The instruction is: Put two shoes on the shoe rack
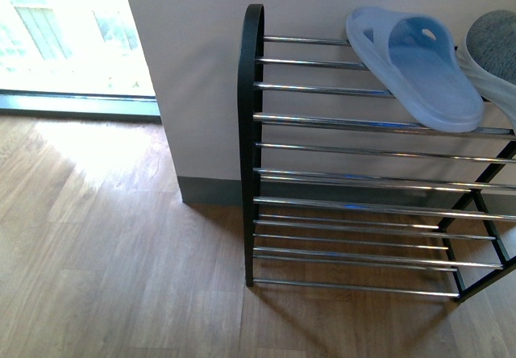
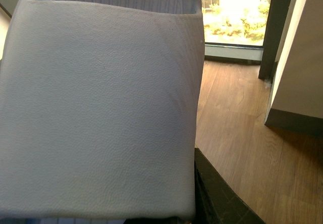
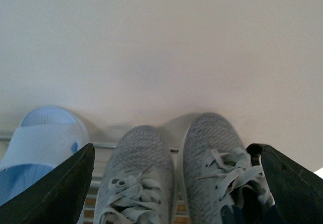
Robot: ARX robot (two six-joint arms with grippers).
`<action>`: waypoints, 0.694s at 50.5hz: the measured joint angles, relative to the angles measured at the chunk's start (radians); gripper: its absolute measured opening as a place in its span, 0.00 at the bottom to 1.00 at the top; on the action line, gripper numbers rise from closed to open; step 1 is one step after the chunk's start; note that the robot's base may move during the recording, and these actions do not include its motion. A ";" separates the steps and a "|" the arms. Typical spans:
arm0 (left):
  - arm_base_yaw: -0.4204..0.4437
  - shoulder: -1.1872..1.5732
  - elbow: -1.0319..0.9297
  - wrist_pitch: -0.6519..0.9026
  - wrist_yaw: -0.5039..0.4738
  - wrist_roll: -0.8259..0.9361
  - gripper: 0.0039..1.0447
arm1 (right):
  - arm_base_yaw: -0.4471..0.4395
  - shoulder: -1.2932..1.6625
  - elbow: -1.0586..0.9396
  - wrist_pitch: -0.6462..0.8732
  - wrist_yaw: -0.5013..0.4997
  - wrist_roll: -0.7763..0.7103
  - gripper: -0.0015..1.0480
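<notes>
Left wrist view is filling almost wholly with a pale blue slide (image 2: 101,108), its textured strap right up against the lens; a dark bit of my left gripper (image 2: 222,199) is showing under its edge, so I am judging that I am gripping this slide, though the jaws themselves are hidden and I cannot tell for sure. Beyond it the wood floor (image 2: 242,133) is running to a window.

In the right wrist view my right gripper (image 3: 176,183) is standing spread wide, both dark fingers (image 3: 55,193) apart and holding nothing. Between and beyond them two grey sneakers (image 3: 136,178) are sitting side by side on the rack bars, toes to the wall (image 3: 161,47), with another slide (image 3: 40,138) just beside them.

The front view is showing that slide (image 1: 419,68) lying on the top tier of the rack (image 1: 355,181), a sneaker's toe (image 1: 492,43) beside it. Lower tiers are bare.

I am judging the task partly done: the slide at my left wrist is not yet on the rack.
</notes>
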 joint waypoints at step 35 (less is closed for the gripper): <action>0.000 0.000 0.000 0.000 -0.002 0.000 0.02 | 0.134 -0.325 -0.585 0.497 -0.074 0.074 0.12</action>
